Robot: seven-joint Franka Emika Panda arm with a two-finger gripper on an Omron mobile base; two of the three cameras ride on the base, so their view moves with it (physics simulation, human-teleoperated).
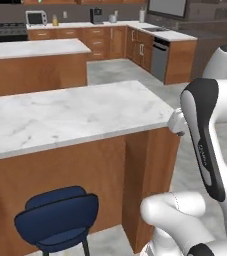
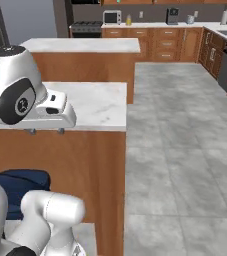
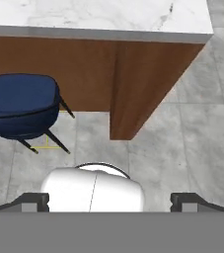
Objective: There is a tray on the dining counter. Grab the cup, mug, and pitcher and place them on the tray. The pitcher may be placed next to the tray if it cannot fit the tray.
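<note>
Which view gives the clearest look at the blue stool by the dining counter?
The hand view: the blue stool shows its whole seat, backrest and splayed legs under the dining counter. The left base view shows its backrest and seat at the bottom edge. The right base view shows a dark blue patch behind the arm.

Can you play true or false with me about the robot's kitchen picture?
1. The stool beside the dining counter is blue. True.
2. The stool is red. False: it is dark blue.
3. The gripper is open. True, its fingertips stand wide apart and hold nothing.
4. The counter top is black. False: it is white marble with grey veins.
5. A microwave sits on the far counter. True.
</note>
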